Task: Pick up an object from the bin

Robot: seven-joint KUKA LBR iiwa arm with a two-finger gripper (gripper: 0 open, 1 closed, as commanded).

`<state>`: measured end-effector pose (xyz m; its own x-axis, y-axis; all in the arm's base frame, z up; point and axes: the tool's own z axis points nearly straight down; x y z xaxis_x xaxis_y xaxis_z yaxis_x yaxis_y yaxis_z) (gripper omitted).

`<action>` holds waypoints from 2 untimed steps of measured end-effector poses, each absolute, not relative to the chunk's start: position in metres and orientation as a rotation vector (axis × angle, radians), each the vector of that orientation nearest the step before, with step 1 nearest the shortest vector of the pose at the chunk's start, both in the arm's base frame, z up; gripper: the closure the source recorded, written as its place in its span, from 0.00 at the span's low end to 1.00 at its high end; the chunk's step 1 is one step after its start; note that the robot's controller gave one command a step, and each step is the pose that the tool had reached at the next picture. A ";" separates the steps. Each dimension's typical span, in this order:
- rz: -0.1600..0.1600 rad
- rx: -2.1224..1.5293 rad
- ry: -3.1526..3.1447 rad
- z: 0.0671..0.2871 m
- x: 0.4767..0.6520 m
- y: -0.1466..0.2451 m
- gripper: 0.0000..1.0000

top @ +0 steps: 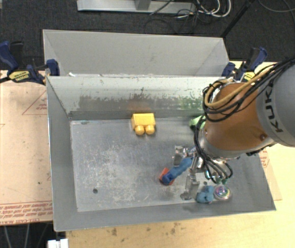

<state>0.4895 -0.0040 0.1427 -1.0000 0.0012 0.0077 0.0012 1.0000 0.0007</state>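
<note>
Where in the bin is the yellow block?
The yellow block lies on the floor of the bin, at the back near the middle, by the foot of the rear wall, apart from the blue and red thing at front right.

I see the grey bin (pixel 111 164) carrying a yellow block (pixel 143 123) by its far wall, with a blue-and-red piece (pixel 172 173) and a light-blue toy (pixel 207 195) near right.

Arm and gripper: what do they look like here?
The arm is a thick grey rounded link with dark letters KUK. Its wrist wears a rounded orange-brown cover, with black and pale cables looped over it. The gripper is bare silvery metal.
</note>
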 end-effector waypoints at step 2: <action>-0.003 0.133 -3.136 0.088 0.538 0.000 0.00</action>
<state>0.5380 -0.0002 0.0885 -0.9964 -0.0846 0.0031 -0.0846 0.9964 0.0020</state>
